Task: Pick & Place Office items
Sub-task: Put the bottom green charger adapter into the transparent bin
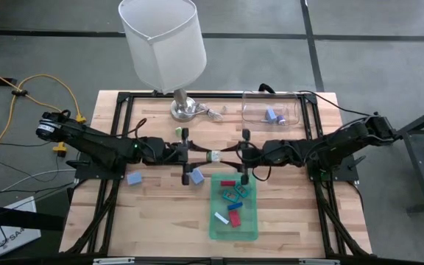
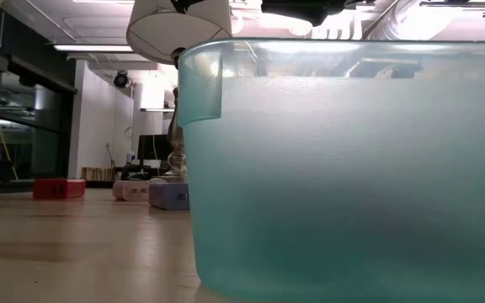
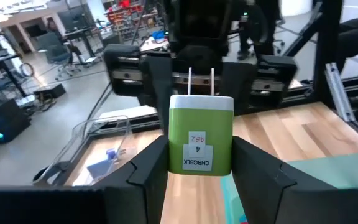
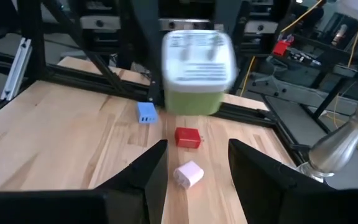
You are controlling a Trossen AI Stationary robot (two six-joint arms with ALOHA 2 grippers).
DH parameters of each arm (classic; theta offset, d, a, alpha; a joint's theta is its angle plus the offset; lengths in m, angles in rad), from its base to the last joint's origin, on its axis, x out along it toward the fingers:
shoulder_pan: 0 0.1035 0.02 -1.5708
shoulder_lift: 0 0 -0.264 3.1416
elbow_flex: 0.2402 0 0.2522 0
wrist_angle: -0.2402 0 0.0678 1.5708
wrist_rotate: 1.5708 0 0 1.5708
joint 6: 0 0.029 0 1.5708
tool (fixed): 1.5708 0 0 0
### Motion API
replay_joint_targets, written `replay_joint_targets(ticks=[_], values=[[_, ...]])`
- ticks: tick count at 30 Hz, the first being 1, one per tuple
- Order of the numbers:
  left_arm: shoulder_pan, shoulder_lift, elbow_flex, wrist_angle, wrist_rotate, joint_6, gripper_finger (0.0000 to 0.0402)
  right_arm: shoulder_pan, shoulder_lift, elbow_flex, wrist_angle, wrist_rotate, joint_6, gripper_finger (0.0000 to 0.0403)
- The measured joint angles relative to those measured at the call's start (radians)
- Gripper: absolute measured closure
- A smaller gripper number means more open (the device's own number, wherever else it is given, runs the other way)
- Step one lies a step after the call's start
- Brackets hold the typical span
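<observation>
Two arms meet over the middle of the tabletop [image 1: 153, 213] in the high view. The left gripper [image 1: 188, 155] is clamped on a green charger [image 1: 216, 156]. The right gripper [image 1: 244, 156] faces it from just beside, fingers apart and empty. The green tray [image 1: 216, 221] lies by the front edge, right of centre, with red, teal, blue and white pieces [image 1: 234, 208] inside. One red block [image 1: 228, 183] sits at the tray's far edge. Two blue blocks lie on bare wood: one [image 1: 196, 176] under the left gripper, the other [image 1: 134, 178] nearer the left edge. The clear container [image 1: 294, 112] is at the far right corner with blue and purple pieces [image 1: 272, 115] in it. The lamp [image 1: 164, 44] stands at the far edge.

Low view: the tray wall [image 2: 343, 168] fills most of the frame. Left of it on the wood are a red block [image 2: 57, 188], a pink one [image 2: 129, 190] and a purple one [image 2: 168, 195].

Left wrist view: the charger [image 3: 201, 140] is pinched upright between both fingers [image 3: 148, 174], off the table, prongs toward the other gripper [image 3: 201, 68].

Right wrist view: the right fingers [image 4: 148, 174] are spread with nothing between them. The charger [image 4: 197, 71] hangs beyond them, blurred. On the wood below are blue [image 4: 146, 113], red [image 4: 188, 137] and white [image 4: 189, 174] blocks. Lamp base [image 4: 344, 146] off to the side.
</observation>
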Motion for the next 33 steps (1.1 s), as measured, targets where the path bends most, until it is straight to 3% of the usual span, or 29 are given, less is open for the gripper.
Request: replay_joint_targets(ticks=[21,33], values=[[0.009,0.015,-0.001,0.043,0.023,0.001,0.0252,-0.001,0.0,0.0,0.077,-0.079,-0.029,0.0249],[0.01,0.015,-0.001,0.042,0.023,0.001,0.0252,-0.002,0.0,0.0,0.079,-0.073,-0.052,0.0249]])
